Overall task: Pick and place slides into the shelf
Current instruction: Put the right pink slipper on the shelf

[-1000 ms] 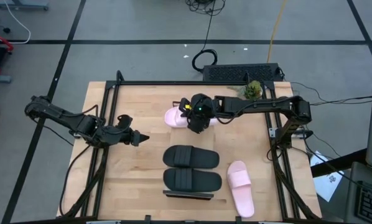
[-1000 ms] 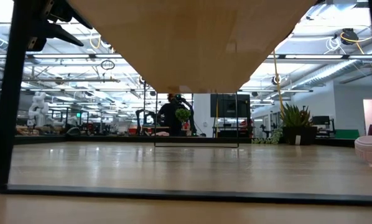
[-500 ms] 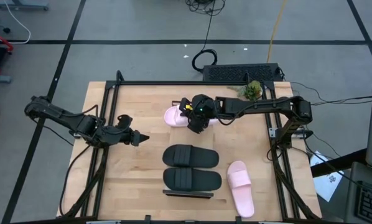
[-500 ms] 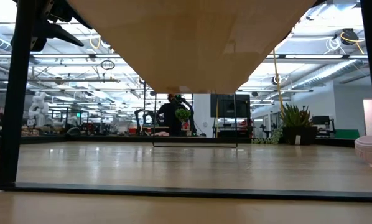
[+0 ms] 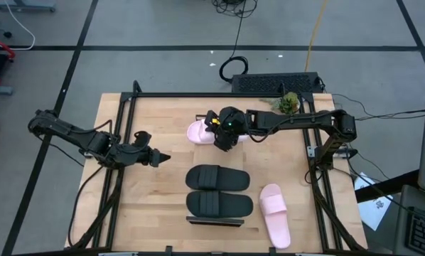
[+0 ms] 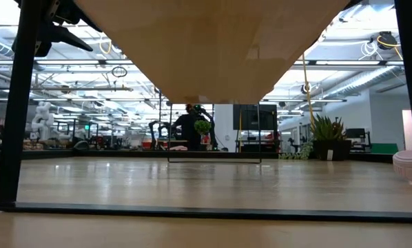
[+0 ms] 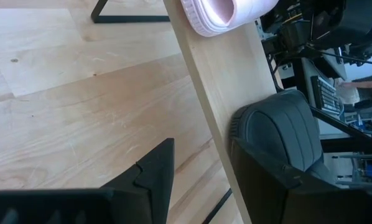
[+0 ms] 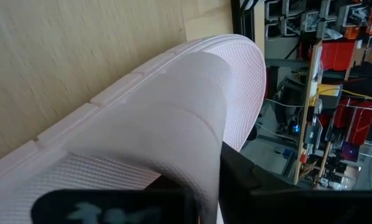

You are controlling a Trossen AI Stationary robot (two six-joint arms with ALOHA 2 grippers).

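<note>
Pale pink slip-on slide with a wide strap (image 5: 197, 133): lies at the far end of the long light-wood shelf (image 7: 220, 87), sole down, toe out past the board's edge.
Right gripper (image 5: 223, 142): down on that slide at its strap; the wrist view shows the strap draped right over the dark tool, and the grip is closed on it.
Left gripper (image 5: 154, 155): waits over the tabletop left of the shelf, spread and empty.
Matte black pair (image 5: 218, 178): side by side on the near half of the shelf, apparently square to the board.
Second pale pink slide (image 5: 275, 215): on the bare wooden tabletop (image 5: 163, 206), just right of the shelf's near end, not yet shelved.
Handling: these look light, soft and springy, with a ridged sole that should not skid; nothing fragile.
Where to hold: pinch the strap's middle; it will likely flex and let the slide dangle toe-down, so set it low before release.
</note>
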